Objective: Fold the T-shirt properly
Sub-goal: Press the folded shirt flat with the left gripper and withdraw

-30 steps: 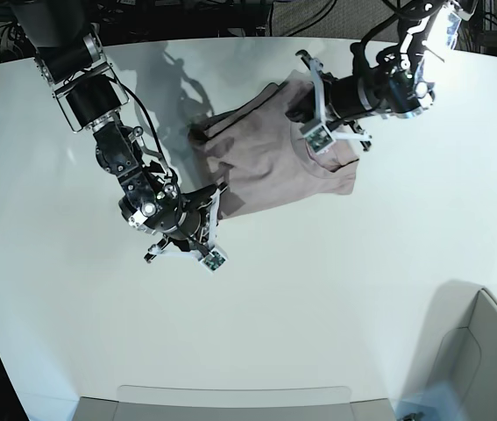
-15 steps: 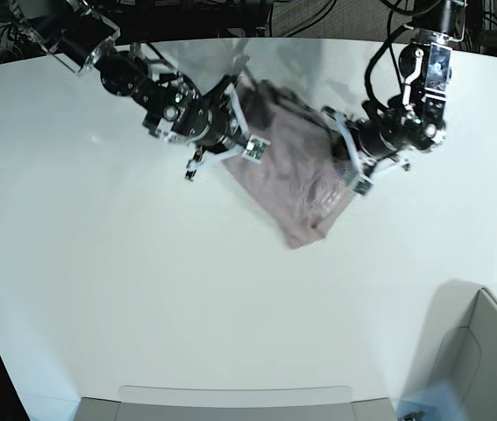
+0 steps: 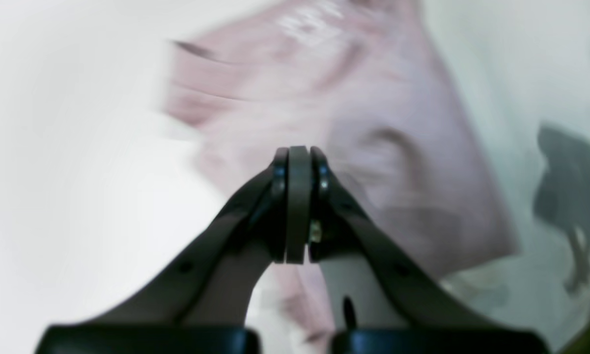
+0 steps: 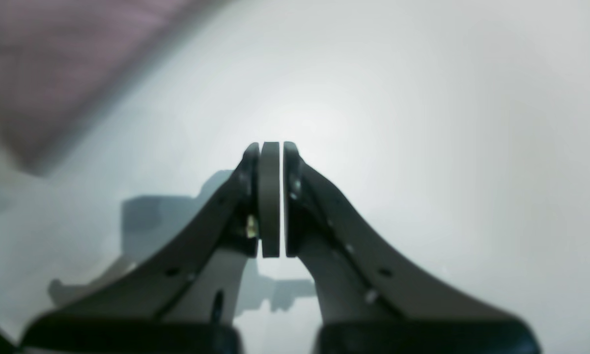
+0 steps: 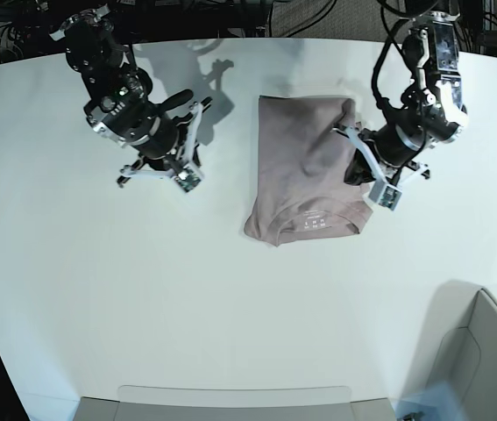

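Dusty mauve-pink cotton T-shirt (image 5: 305,180) lies just beyond closed, empty left gripper (image 3: 297,162). Right gripper (image 4: 271,157) closed, empty, well apart.

The T-shirt (image 5: 305,167) lies on the tabletop (image 5: 230,316) near its far edge, right of centre. The left end effector (image 5: 360,167) is at its right side; the right end effector (image 5: 188,145) sits well apart toward the far left corner.
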Robot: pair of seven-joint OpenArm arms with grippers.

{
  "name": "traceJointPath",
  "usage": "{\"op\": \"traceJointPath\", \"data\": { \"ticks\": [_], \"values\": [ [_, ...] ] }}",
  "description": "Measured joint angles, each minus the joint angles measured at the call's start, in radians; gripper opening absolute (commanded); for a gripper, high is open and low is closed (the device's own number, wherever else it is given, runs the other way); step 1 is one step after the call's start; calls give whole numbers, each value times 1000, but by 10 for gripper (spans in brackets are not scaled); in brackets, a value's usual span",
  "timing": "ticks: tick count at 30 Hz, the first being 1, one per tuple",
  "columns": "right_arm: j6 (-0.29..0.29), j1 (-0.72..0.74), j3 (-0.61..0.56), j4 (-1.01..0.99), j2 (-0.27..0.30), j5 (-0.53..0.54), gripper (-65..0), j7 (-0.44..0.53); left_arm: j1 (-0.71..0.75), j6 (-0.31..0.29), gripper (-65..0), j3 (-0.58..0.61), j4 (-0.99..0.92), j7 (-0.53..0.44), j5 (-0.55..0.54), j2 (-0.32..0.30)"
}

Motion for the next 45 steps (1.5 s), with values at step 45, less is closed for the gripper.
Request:
{"op": "traceJointPath", "data": {
  "ticks": [45],
  "values": [
    [0,-630,232,102,73,7,-636,167,249,-17,-650,-239,132,85,214,-135]
  ]
}}
